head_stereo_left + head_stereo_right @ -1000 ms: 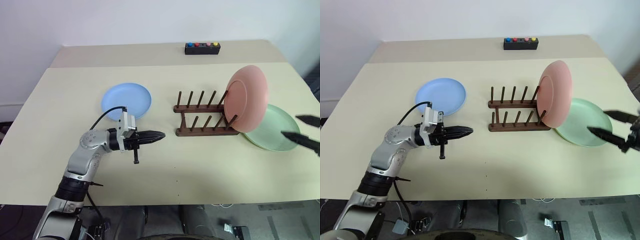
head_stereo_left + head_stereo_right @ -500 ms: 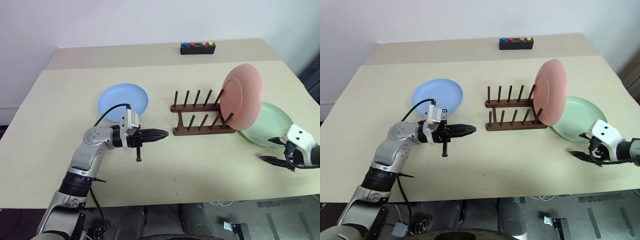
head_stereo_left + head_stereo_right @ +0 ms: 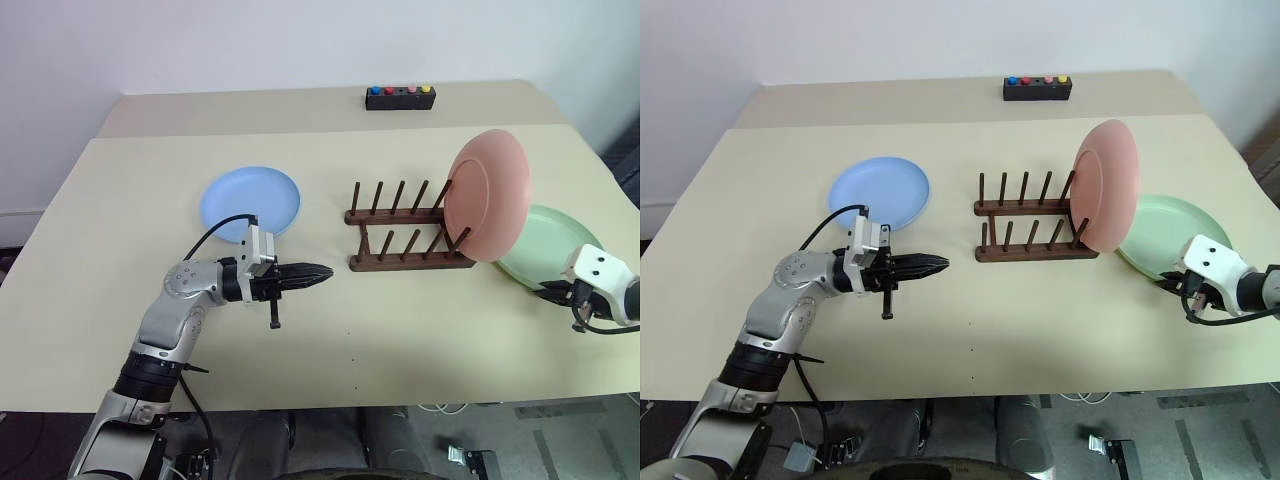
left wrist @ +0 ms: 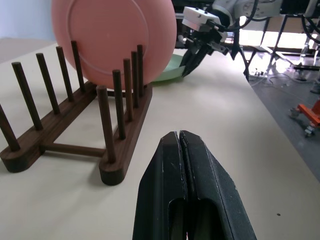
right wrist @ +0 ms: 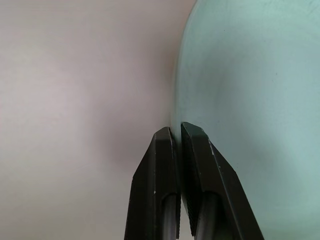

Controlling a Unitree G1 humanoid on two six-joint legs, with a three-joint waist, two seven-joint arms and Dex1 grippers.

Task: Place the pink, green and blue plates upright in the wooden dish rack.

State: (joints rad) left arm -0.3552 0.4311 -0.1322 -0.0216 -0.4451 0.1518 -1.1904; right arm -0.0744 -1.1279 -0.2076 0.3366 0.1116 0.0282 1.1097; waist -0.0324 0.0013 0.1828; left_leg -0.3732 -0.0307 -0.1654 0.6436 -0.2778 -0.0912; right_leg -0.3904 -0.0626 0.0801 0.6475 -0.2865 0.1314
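Right hand [image 5: 179,131] first: its two black fingers are pinched together right on the near rim of the pale mint green round plastic plate [image 3: 548,255], so it looks clamped on that edge. The rim sits between the fingertips in the wrist view, though I can't tell how firmly it bites. That green plate lies flat on the beige desk [image 3: 400,330], partly tucked behind the salmon pink round plate [image 3: 489,195].

The pink one is standing upright in the small dark brown wooden dish rack [image 3: 405,240], slotted between the pegs at the rack's right end, leaning a bit. The rest of the peg slots have nothing in them.

Left hand [image 3: 322,271] hovers level over the desk, pointing toward the rack, fingers pressed fully together with nothing in them. It sits well short of the rack's left end.

The light blue round plate [image 3: 251,201] lies flat on the desk to the left of the rack, just behind the left arm, apart from everything else.

Way at the back edge there's a small black box with coloured buttons [image 3: 401,96].
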